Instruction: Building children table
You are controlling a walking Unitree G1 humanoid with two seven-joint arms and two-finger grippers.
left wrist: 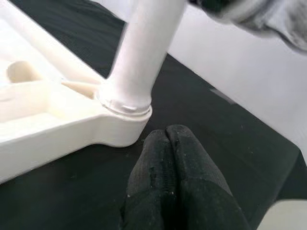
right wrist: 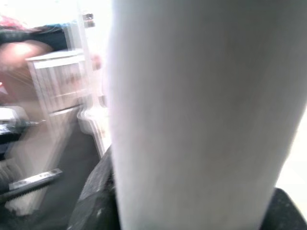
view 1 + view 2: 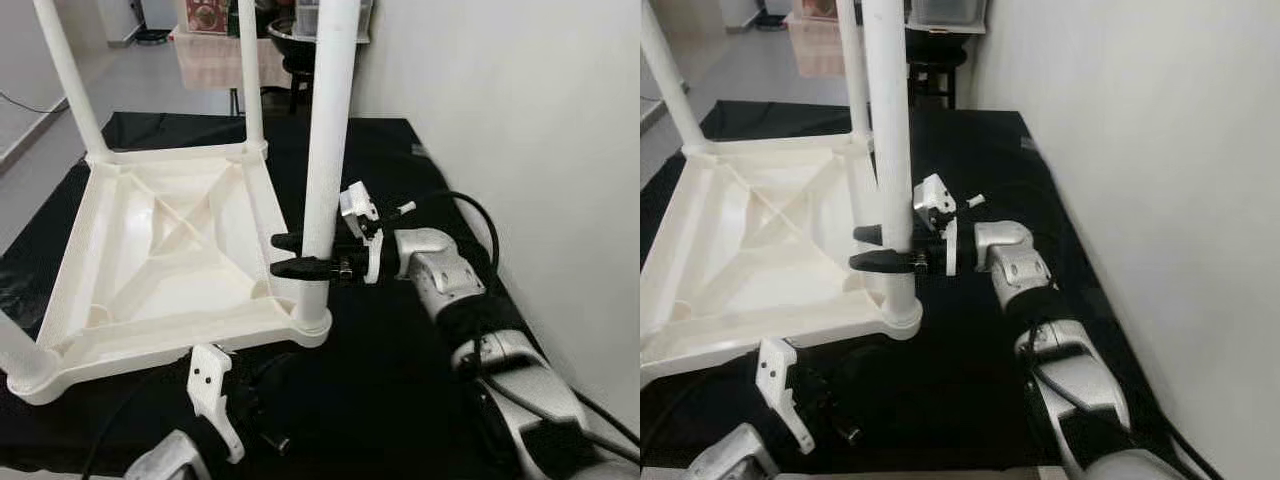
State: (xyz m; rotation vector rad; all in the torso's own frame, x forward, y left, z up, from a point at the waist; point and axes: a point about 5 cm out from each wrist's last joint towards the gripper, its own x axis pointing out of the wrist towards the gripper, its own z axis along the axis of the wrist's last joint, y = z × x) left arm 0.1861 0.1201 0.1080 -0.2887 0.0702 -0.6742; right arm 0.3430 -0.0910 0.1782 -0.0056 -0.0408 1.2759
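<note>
The white tabletop (image 3: 150, 250) lies upside down on the black mat (image 3: 400, 400), legs pointing up. My right gripper (image 3: 300, 255) is clamped around the near-right leg (image 3: 325, 150), one black finger on either side, a little above the corner socket (image 3: 312, 322) where that leg stands upright. My left gripper (image 1: 168, 143) is held low above the mat just beside that same corner, its two fingers pressed together and holding nothing.

Upturned table (image 3: 170, 250) on mat (image 3: 400, 400), near-right leg (image 3: 325, 150) upright in corner, wall (image 3: 520, 120) right
</note>
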